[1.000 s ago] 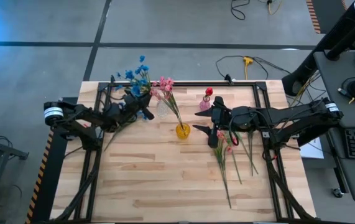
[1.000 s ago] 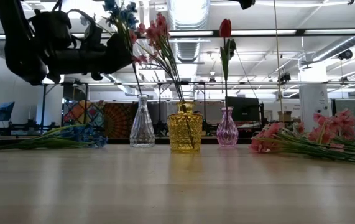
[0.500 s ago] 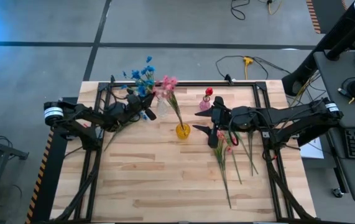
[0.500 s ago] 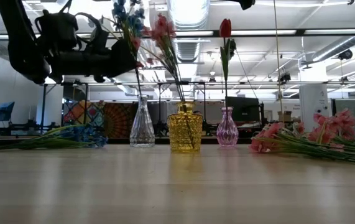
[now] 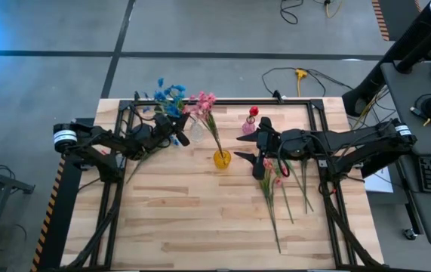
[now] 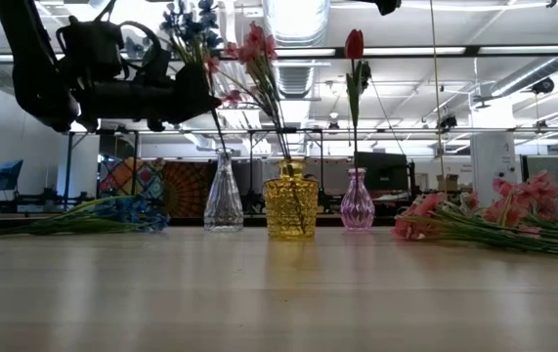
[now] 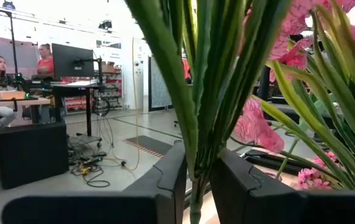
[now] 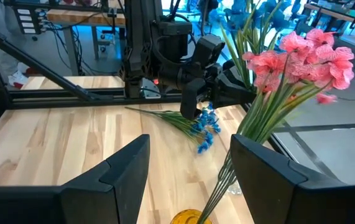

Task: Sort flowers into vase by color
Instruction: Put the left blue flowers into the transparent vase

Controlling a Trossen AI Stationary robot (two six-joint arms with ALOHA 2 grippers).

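**Blue stems at the clear vase, left tool raised over the table's back edge**

You have three vases in a row toward the back of the table (image 5: 200, 204): a clear vase (image 6: 224, 192), a yellow vase (image 6: 290, 199) with a pink spray (image 6: 249, 49) standing in it, and a small pink vase (image 6: 357, 200) with one red bud (image 6: 355, 44). The pink spray leans toward the clear vase, so its blossoms crowd right up beside the blue blossoms (image 6: 186, 20) you are handling. More blue flowers (image 6: 127, 210) lie flat on the table near the left arm, and a loose pile of pink flowers (image 5: 275, 185) lies under and in front of the right arm.

Your left tool (image 6: 200, 93) is held high above the table, reaching level toward the clear vase, with the blue stems (image 7: 196, 124) running between its fingers (image 7: 168, 180). The left wrist view shows the green stems in the narrow gap between the two fingers; you cannot tell from it whether they are clenched or let go. The stems run down to the mouth of the clear vase.

Your right tool (image 5: 260, 143) waits high over the table just in front of the pink vase, its fingers (image 8: 121, 171) spread apart with nothing between them.
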